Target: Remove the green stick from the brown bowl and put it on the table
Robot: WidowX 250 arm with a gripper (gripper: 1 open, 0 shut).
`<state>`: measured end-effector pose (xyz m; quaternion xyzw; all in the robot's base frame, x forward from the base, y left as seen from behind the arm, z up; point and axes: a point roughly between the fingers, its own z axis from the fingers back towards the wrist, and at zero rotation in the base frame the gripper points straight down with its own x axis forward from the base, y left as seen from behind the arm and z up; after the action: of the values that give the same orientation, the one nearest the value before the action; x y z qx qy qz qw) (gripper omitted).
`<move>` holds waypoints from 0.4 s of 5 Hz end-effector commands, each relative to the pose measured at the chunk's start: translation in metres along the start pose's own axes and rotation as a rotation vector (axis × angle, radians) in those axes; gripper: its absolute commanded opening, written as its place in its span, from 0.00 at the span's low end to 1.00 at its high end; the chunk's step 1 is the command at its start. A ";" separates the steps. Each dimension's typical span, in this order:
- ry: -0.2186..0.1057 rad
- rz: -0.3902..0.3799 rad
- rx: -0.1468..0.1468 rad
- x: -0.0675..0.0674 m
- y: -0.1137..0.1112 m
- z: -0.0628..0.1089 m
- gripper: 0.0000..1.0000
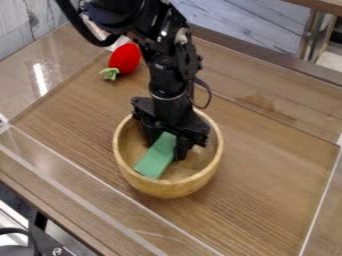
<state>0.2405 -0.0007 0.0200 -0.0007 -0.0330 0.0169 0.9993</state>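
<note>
The brown bowl [194, 181] sits on the table [267, 150] toward the front. Inside it the green stick [156, 160] leans tilted, its lower end on the bowl's floor at the left. My gripper [168, 141] reaches straight down into the bowl and is shut on the stick's upper end, which the dark fingers hide. The black arm rises above the bowl toward the back left.
A red strawberry-like toy with a green top [123, 58] lies at the back left of the table. Clear plastic walls [60, 160] run along the table's edges, one close in front of the bowl.
</note>
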 end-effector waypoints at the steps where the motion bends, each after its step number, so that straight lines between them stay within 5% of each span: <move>1: 0.003 -0.006 0.012 -0.009 -0.001 0.008 0.00; 2: -0.001 0.018 0.023 -0.015 -0.002 0.018 0.00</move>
<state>0.2198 -0.0024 0.0287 0.0097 -0.0160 0.0282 0.9994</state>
